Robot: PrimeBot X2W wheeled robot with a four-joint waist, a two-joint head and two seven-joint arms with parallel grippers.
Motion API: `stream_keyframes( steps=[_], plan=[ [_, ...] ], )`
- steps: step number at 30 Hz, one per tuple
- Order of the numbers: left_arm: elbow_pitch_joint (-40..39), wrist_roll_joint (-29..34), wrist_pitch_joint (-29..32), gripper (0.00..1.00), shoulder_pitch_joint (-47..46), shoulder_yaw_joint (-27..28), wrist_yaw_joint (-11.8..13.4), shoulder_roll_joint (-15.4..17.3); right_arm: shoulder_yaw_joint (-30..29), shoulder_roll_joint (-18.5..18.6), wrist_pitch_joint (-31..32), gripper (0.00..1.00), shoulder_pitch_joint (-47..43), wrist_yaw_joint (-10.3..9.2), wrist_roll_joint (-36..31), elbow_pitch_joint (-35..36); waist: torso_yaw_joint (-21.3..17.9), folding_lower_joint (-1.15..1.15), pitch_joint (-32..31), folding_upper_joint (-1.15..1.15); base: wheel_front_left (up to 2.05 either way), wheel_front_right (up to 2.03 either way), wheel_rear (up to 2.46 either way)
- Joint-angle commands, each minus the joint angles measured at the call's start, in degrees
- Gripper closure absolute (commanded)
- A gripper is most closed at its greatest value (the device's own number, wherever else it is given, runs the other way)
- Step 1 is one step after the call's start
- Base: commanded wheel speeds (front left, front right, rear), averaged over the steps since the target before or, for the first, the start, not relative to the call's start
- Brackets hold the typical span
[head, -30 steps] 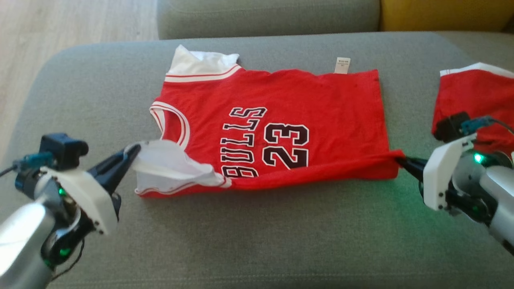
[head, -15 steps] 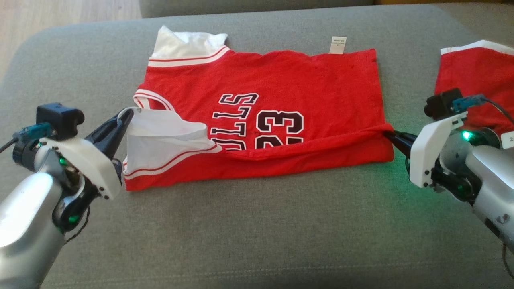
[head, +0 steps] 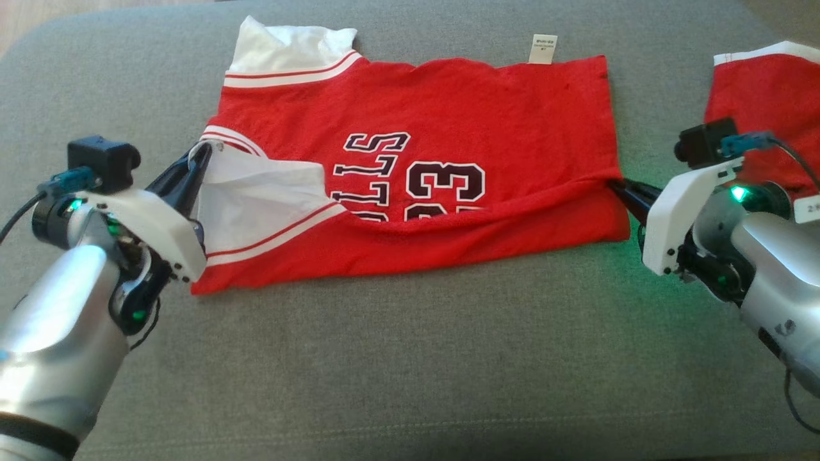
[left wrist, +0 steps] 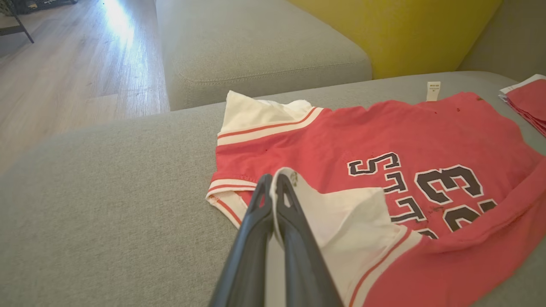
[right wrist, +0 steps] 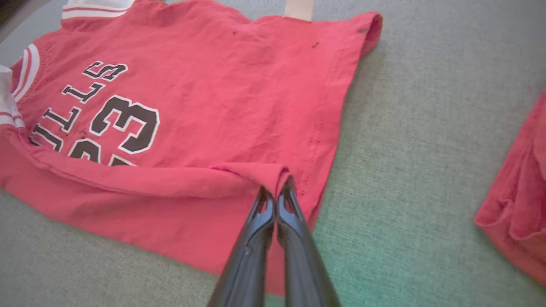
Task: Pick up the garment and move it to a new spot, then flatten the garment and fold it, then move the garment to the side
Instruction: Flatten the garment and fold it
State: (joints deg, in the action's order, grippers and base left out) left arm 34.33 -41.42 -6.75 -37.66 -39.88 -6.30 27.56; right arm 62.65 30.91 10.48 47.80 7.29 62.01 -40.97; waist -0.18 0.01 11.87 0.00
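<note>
1. At the left of the head view, the left pincer [head: 204, 150] is clamping shut on the white shoulder corner of the garment [head: 461, 102], holding that corner turned over onto the red front.
2. Across the middle of the frame, the garment is lying on the grey sofa cushion [head: 410, 358], with its lower edge folding up over the black lettering. A white label [head: 542, 48] is sticking out at its top edge.
3. At the right, the right pincer [head: 614, 186] is pinching closed on the garment's red hem corner.
4. In the upper right corner, another red cloth [head: 762, 96] is lying apart from the garment.

Soft daylight, slight blur, green glow
</note>
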Motion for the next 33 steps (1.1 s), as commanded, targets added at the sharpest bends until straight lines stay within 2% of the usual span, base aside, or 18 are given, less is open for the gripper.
stream_keyframes(
  steps=[1,5,12,16,17,18,21,23,24,25,26,30,33],
  plan=[
    [0.44,0.25,-0.92,0.0,-3.7,2.47,0.05,1.52,-0.81,0.25,-1.63,0.0,1.18,0.2,-0.13,-0.52,-0.03,-0.01,0.12,0.0,0.0,0.0,0.0],
    [3.57,0.04,-3.2,0.0,-4.62,3.29,1.34,0.04,-1.3,-0.83,-4.04,0.0,1.11,0.2,0.13,-2.29,-0.01,-0.01,-0.04,0.0,0.0,0.0,0.0],
    [5.28,-2.03,-7.73,0.0,-3.42,9.23,6.9,-2.56,-1.88,-1.25,-12.69,0.0,-0.09,0.2,-2.11,-5.33,0.71,-0.01,-1.9,0.0,0.0,0.0,0.0],
    [0.98,-2.11,-8.19,0.0,-0.27,14.4,9.19,-4.26,-3.32,-2.14,-19.8,0.0,-1.28,0.2,-4.06,-7.62,1.21,-0.01,-3.74,0.0,0.0,0.0,0.0],
    [0.98,-2.11,-8.19,0.0,-0.27,14.4,9.19,-4.26,-3.32,-2.14,-19.8,0.0,-1.28,0.2,-4.06,-7.62,1.21,-0.01,-3.74,0.0,0.0,0.0,0.0],
    [-3.13,-1.39,-8.21,0.0,2.64,18.12,10.11,-5.71,-4.9,-2.8,-22.84,0.0,-2.17,0.2,-4.5,-8.67,1.42,-0.01,-4.78,0.0,0.0,0.0,0.0],
    [-9.16,1.31,-8.23,0.0,8.35,22.51,10.78,-7.93,-8.0,-3.99,-25.14,0.0,-3.39,0.2,-7.12,-9.99,1.3,-0.01,-6.28,0.0,0.0,0.0,0.0],
    [-10.93,2.69,-8.23,0.0,10.36,23.45,10.93,-8.54,-9.65,-4.52,-25.35,0.0,-3.8,0.2,-8.39,-10.09,1.18,-0.01,-6.55,0.0,0.0,0.0,0.0],
    [-13.83,5.17,-8.23,0.0,14.01,25.19,11.31,-9.95,-15.34,-5.27,-25.42,0.0,-4.93,0.2,-12.16,-7.98,0.92,-0.01,-6.84,0.0,0.0,0.0,0.0],
    [-14.93,6.23,-8.23,0.0,15.72,25.82,11.39,-10.83,-18.52,-5.6,-25.44,0.0,-6.32,0.2,-14.51,-6.69,0.82,-0.01,-7.1,0.0,0.0,0.0,0.0],
    [-14.93,6.23,-8.23,0.0,15.72,25.82,11.39,-10.83,-18.52,-5.6,-25.44,0.0,-6.32,0.2,-14.51,-6.69,0.82,-0.01,-7.1,0.0,0.0,0.0,0.0],
    [-17.39,9.07,-8.24,0.0,21.6,27.69,11.01,-14.51,-31.18,-8.09,-25.45,0.0,-14.9,0.2,-25.37,-0.51,0.43,-0.01,-8.24,0.0,0.0,0.0,0.0],
    [-16.83,10.72,-8.24,0.0,24.71,28.48,10.43,-16.72,-39.87,-11.58,-25.46,0.0,-21.91,0.2,-32.66,4.47,-0.08,-0.01,-8.78,0.0,0.0,0.0,0.0]
  ],
)
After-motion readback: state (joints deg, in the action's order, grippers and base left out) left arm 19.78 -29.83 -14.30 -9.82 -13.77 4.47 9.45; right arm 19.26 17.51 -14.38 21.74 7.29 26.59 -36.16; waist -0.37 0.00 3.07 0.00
